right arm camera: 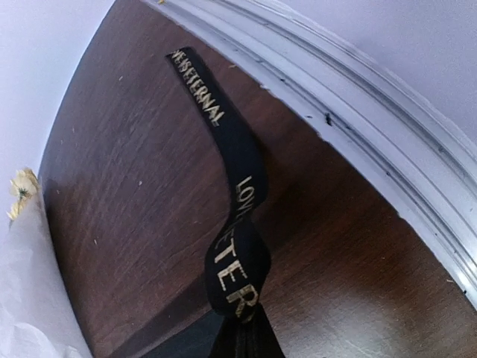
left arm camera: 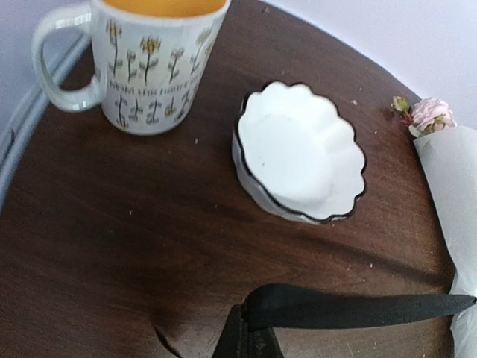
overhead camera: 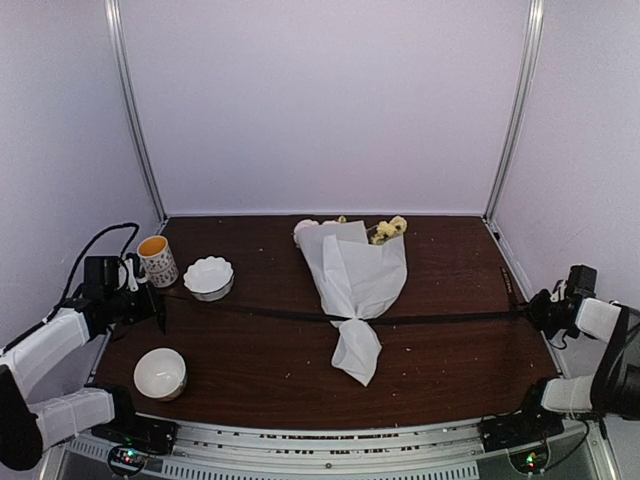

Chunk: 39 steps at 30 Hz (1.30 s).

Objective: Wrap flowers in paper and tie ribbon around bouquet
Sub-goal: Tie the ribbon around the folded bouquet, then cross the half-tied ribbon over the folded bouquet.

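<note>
One bouquet (overhead camera: 355, 285), one ribbon (overhead camera: 450, 319) taut across its neck; left gripper (overhead camera: 157, 304) and right gripper (overhead camera: 532, 310) each pinch an end. Two bowls: scalloped bowl (overhead camera: 208, 277), plain bowl (overhead camera: 160, 373). One mug (overhead camera: 157, 260).

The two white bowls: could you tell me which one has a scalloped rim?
The scalloped bowl is the one beside the flowered mug, its wavy rim edged dark; the plain bowl nearer the front edge has a smooth round rim.

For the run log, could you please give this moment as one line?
left gripper: shut on ribbon | right gripper: shut on ribbon | ribbon: taut around bouquet neck
</note>
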Available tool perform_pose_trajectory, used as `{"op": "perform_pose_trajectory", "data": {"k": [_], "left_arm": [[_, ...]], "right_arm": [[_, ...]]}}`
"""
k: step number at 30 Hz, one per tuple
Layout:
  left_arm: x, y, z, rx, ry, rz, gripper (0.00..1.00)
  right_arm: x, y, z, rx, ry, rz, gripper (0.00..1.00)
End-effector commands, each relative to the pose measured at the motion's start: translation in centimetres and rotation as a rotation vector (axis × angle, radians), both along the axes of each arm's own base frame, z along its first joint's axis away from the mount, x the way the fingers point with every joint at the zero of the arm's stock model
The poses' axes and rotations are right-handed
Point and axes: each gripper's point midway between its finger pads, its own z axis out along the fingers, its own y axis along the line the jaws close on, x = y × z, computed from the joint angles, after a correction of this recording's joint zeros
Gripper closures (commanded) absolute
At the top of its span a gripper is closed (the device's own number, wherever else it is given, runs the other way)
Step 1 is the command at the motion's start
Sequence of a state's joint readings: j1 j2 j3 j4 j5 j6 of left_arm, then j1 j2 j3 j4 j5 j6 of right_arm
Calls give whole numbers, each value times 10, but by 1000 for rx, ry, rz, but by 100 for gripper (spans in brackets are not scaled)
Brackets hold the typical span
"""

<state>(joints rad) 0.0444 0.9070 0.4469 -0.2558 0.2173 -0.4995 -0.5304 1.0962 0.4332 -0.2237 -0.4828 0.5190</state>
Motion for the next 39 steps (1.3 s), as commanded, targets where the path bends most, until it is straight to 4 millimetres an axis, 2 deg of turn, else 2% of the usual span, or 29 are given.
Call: {"op": "perform_pose_trajectory", "data": {"k": [1, 4, 7, 8, 10, 13, 14, 15, 17, 19, 22, 23, 25, 26, 27, 28, 29, 30, 32, 34, 37, 39], "left_arm": [[23, -27, 101, 178, -353, -55, 100], [19, -95, 151, 189, -508, -296, 100], [5, -171, 178, 200, -620, -584, 100], [-3, -194, 193, 208, -663, -668, 100], [-22, -230, 218, 241, -744, -800, 100], [-51, -255, 265, 221, -918, -895, 100], [-68, -258, 292, 173, -1017, -935, 100], [-73, -259, 298, 163, -1036, -949, 100], [-81, -260, 303, 156, -1052, -974, 100], [-91, -261, 313, 153, -1069, -990, 100], [-111, -267, 320, 197, -1077, -1040, 100], [-112, -268, 318, 218, -1065, -1042, 100], [-113, -274, 312, 223, -1043, -1073, 100], [-113, -278, 308, 221, -1036, -1088, 100], [-114, -281, 308, 220, -1036, -1102, 100], [-114, -284, 308, 219, -1036, -1110, 100], [-114, -287, 311, 216, -1041, -1118, 100], [-115, -289, 315, 211, -1050, -1122, 100], [-115, -291, 322, 215, -1072, -1121, 100], [-116, -292, 327, 228, -1099, -1123, 100], [-117, -291, 330, 260, -1126, -1128, 100], [-115, -289, 331, 284, -1130, -1122, 100]], "right_arm": [[26, 49, 46, -252, -75, 158, 100], [26, 105, 54, -234, -93, 294, 100], [26, 166, 67, -201, -130, 455, 100], [20, 184, 69, -204, -104, 523, 100], [14, 208, 96, -243, -106, 615, 100], [6, 217, 165, -311, -230, 670, 100], [-7, 219, 227, -326, -361, 720, 100], [-13, 221, 243, -326, -395, 756, 100], [-26, 226, 254, -322, -406, 831, 100], [-33, 220, 243, -345, -342, 847, 100], [-42, 181, 190, -425, -91, 747, 100], [-44, 165, 168, -433, -3, 698, 93], [-50, 142, 127, -391, 129, 651, 28], [-51, 135, 116, -370, 171, 636, 4], [-51, 129, 114, -384, 194, 623, 1], [-48, 126, 121, -409, 184, 609, 0], [-39, 130, 138, -432, 127, 608, 0], [-31, 144, 155, -440, 45, 645, 0], [-18, 202, 189, -416, -169, 839, 0], [-28, 276, 216, -356, -380, 1107, 0], [-37, 345, 249, -357, -655, 1360, 0], [-48, 386, 264, -329, -824, 1506, 0]]}}
